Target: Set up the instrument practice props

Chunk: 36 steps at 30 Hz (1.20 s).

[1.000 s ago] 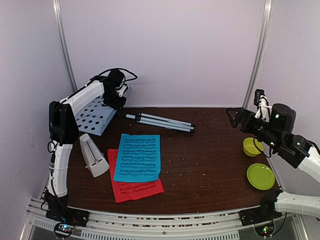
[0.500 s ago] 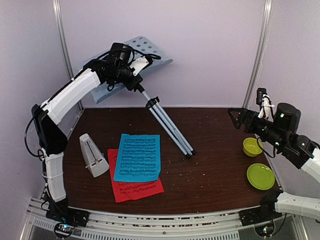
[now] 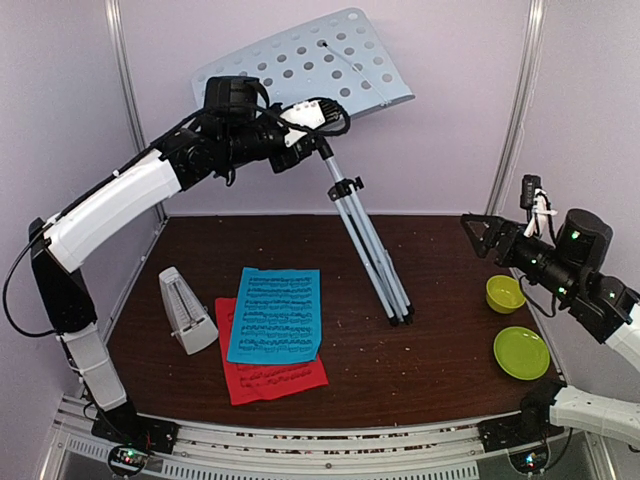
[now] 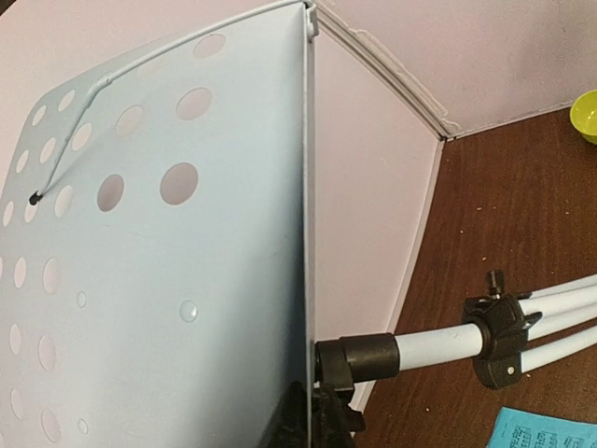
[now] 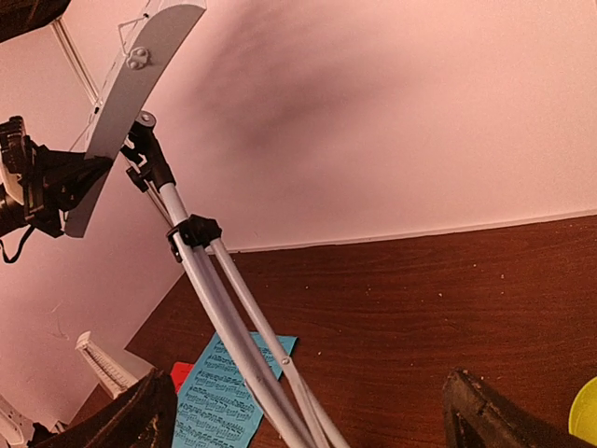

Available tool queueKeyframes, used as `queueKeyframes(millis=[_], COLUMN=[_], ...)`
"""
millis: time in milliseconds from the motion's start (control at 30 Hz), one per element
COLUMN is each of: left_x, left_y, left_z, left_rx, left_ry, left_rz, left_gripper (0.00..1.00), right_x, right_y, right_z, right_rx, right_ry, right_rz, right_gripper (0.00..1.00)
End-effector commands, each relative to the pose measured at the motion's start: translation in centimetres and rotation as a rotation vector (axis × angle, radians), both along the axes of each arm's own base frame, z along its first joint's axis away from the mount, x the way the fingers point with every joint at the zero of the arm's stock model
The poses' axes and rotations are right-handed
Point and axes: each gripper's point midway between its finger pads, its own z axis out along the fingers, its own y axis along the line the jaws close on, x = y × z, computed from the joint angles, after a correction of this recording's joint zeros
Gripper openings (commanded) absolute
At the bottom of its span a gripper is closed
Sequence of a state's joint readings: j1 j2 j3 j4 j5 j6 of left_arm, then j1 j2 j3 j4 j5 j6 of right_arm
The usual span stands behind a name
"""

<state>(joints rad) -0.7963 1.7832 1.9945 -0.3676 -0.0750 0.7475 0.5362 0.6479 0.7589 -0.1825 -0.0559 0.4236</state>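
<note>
The music stand [image 3: 310,55] is in the upper middle of the top view, held high in the air. Its white plate with holes is tilted in front of the back wall. Its grey folded legs [image 3: 375,255] slant down to the right, and the feet seem to touch the brown table [image 3: 430,350] near the centre. The left gripper [image 3: 310,112] is closed tight on the lower edge of the plate, just beside the pole joint.

In the lower left, the blue sheet [image 3: 277,313] lies partly over the red sheet [image 3: 275,380], with the white metronome [image 3: 185,310] upright just beside them. At the right edge, the right gripper [image 3: 480,237] hangs above the table with its fingers wide and holds nothing. Two green dishes [image 3: 505,293] are below it.
</note>
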Motion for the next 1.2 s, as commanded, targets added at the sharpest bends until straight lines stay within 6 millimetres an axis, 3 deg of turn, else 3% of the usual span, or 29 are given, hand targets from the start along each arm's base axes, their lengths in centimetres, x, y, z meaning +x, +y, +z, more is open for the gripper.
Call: queueKeyframes(millis=[0, 300, 433, 633, 900, 1167], left_x=[-8.0, -14.3, -16.9, -21.1, -26.1, -28.6], left_y=[4.0, 4.5, 4.8, 5.5, 5.6, 4.5], left_z=[19.2, 21.5, 21.9, 22.3, 21.1, 19.5], left_rx=[-0.382, -0.394, -0.421, -0.455, -0.435, -0.391], left_ry=[-0.519, -0.62, -0.647, -0.653, -0.632, -0.614], left_rz=[-0.104, -0.303, -0.382, -0.522, -0.699, -0.774], left_gripper=[0.0, 0.0, 0.0, 0.0, 0.0, 0.0], right_x=[0.0, -0.9, -1.7, -1.4, -2.5, -4.6], right_y=[-0.1, 1.4, 3.4, 6.1, 9.1, 11.1], right_z=[0.7, 3.0, 3.4, 3.5, 8.5, 12.1], right_rx=[0.034, 0.092, 0.074, 0.081, 0.257, 0.374], right_ry=[-0.034, -0.07, -0.091, -0.062, -0.105, -0.094], right_rz=[0.005, 0.109, 0.238, 0.366, 0.586, 0.766], right_gripper=[1.0, 1.0, 1.0, 0.99, 0.98, 0.99])
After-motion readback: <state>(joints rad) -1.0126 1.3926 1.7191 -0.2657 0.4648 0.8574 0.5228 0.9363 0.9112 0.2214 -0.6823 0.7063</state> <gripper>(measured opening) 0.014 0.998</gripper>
